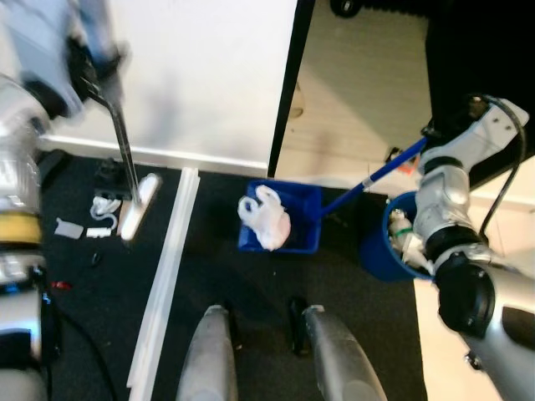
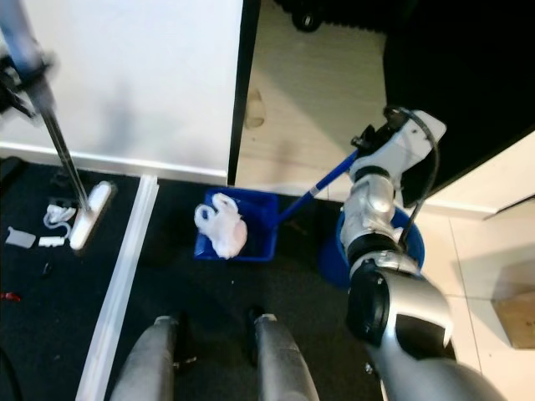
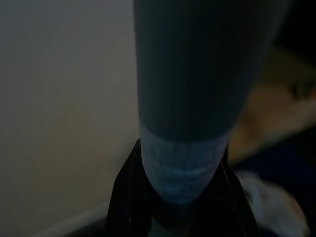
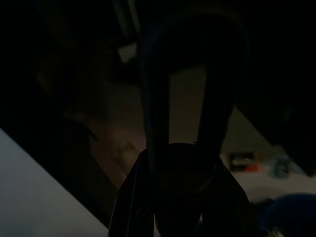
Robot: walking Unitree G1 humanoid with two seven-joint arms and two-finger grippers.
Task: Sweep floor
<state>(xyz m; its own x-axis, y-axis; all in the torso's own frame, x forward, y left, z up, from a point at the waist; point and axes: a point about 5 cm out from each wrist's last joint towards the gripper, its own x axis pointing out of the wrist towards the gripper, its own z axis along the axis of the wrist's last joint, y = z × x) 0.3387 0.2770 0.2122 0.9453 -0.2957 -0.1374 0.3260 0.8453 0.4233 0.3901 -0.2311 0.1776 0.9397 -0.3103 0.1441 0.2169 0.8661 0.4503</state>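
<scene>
Left wrist view shows the left claw (image 3: 180, 197) clamped on the broom handle (image 3: 197, 74).

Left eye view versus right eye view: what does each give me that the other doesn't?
Left eye view: the yellow band on the left arm, at the frame edge. Right eye view: a brown box on the pale floor, far right. Both: broom, blue dustpan holding a white bag, blue bucket.

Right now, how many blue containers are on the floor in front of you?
2: a blue dustpan holding a white plastic bag, straight ahead, and a blue bucket to its right, beside the right arm.
</scene>
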